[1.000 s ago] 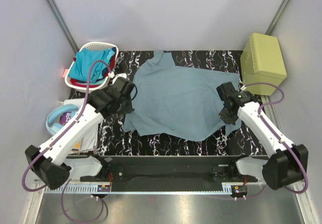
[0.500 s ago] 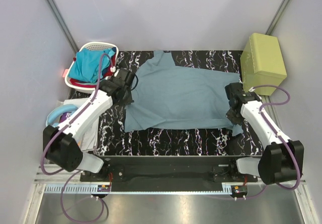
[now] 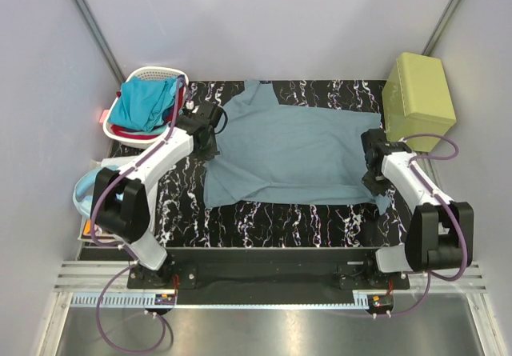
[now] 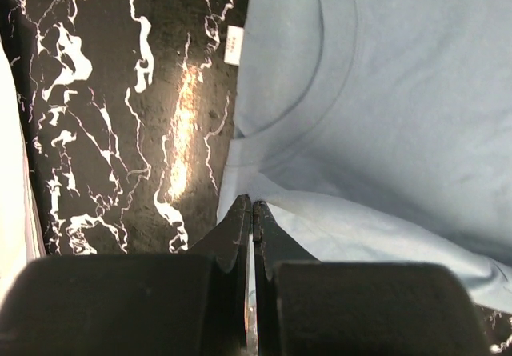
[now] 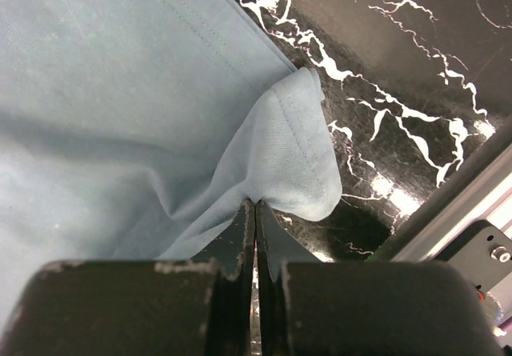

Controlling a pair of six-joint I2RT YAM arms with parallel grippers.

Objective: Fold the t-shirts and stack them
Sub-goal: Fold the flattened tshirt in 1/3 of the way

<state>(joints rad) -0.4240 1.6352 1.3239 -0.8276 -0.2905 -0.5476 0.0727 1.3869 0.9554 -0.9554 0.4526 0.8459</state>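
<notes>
Grey-blue soft cloth t-shirt [image 3: 288, 152] is pinched tight at its ends by left pincer [image 4: 253, 210] and right pincer [image 5: 255, 208]. Best to lower both together, so it folds smooth.

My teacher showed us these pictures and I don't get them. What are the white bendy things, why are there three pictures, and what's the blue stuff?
The white bendy things are two robot arms. Each ends in a gripper, like a hand with only two fingers. The big picture is taken from above, so you see the left gripper and the right gripper reaching over a black marbled table. The other two pictures come from little cameras on the wrists, looking along the black fingers. The blue stuff is a grey-blue t-shirt spread on the table. Both grippers are shut, each pinching a bit of it: the left one near the neck hole, the right one at a corner. At the back left a white basket holds a turquoise t-shirt, and a yellow-green box stands on the right.
</notes>
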